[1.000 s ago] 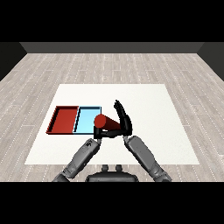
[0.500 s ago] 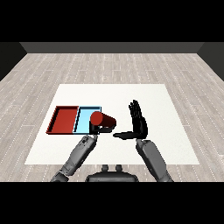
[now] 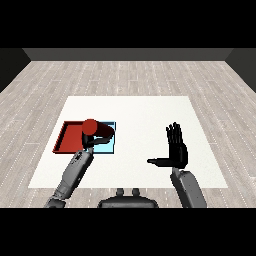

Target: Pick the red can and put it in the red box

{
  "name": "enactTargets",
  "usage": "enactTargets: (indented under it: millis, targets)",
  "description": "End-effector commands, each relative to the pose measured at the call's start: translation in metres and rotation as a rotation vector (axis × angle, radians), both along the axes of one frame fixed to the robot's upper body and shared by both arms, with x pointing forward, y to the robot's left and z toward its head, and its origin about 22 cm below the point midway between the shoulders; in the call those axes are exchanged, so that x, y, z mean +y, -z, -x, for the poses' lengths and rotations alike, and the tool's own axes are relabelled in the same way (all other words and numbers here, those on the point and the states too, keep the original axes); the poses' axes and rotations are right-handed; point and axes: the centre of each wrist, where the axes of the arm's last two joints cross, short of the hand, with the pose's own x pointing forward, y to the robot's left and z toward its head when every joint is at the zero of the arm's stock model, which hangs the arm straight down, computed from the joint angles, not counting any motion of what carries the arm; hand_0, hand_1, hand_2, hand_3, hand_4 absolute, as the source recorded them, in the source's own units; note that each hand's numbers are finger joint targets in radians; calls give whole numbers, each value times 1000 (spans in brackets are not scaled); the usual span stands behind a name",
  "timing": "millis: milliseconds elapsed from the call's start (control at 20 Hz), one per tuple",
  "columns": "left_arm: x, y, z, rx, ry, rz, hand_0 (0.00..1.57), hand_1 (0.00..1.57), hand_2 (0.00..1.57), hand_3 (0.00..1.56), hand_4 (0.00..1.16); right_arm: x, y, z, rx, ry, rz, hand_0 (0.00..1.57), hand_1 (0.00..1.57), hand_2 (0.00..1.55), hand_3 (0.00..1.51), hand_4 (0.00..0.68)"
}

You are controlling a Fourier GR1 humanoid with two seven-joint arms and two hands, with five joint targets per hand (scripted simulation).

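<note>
At left of the frame, the left hand [image 3: 89,144] curls around the red can [image 3: 96,129], which lies tilted just above it (over the red tray [image 3: 65,141] and light blue tray [image 3: 108,147]). The right hand [image 3: 177,152] is open, holding nothing.

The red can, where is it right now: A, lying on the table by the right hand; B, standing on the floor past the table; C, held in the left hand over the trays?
C: the red can sits tilted in the curled left hand, above the red tray and light blue tray, while the right hand is open and apart.
</note>
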Motion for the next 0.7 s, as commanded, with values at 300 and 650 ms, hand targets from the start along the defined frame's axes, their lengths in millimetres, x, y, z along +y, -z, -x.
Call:
enactTargets:
  millis: [300, 650]
  targets:
    - [117, -20, -25, 176, -234, -283, 1571, 1571, 1536, 1468, 1122, -46, 19, 1, 75, 79, -8, 0, 0, 0, 0, 0]
    - [194, 49, -7, 513, -363, -434, 1571, 1571, 1549, 1473, 1051, -42, 33, -8, 119, 81, 24, 0, 0, 0, 0, 0]
